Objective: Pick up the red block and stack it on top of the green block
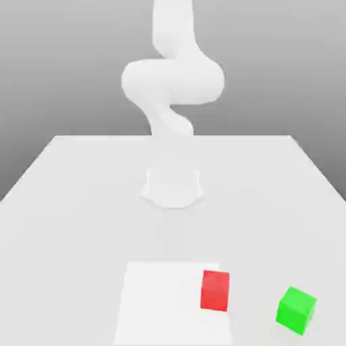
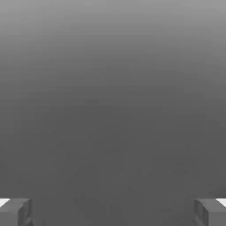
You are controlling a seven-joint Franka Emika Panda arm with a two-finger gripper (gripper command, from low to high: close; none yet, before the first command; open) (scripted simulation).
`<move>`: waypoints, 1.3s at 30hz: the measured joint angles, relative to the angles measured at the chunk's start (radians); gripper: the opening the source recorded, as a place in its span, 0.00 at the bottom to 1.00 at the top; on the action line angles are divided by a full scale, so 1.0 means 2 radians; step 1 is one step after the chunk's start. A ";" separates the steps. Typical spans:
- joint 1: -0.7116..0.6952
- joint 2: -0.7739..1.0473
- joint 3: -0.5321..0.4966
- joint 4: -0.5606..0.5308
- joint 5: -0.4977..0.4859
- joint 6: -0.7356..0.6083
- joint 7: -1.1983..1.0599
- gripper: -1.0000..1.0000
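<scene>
Exterior view: matte red cube (image 1: 215, 290) on the smooth white tabletop (image 1: 67, 203), glossy green cube (image 1: 296, 309) at its 4 o'clock. End effector (image 2: 113, 212) wide open, empty.

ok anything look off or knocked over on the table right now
Nothing stands out. The red block and the green block both sit flat on the table, apart from each other, the green one turned at a slight angle. The jaws stand open with nothing between them.

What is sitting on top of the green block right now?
Nothing rests on the small green cube; its top face is bare. The red cube stands apart, on the white table. Its underside is hidden.
</scene>
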 joint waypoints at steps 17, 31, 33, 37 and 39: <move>0.002 0.311 0.067 -0.139 -0.008 0.164 0.131 0.50; 0.039 0.492 0.036 -0.158 -0.060 0.291 0.201 0.00; 0.041 0.500 0.033 -0.157 -0.063 0.298 0.203 0.00; 0.032 0.452 0.048 -0.164 -0.042 0.258 0.187 0.00; 0.029 0.417 0.054 -0.170 -0.026 0.228 0.175 0.00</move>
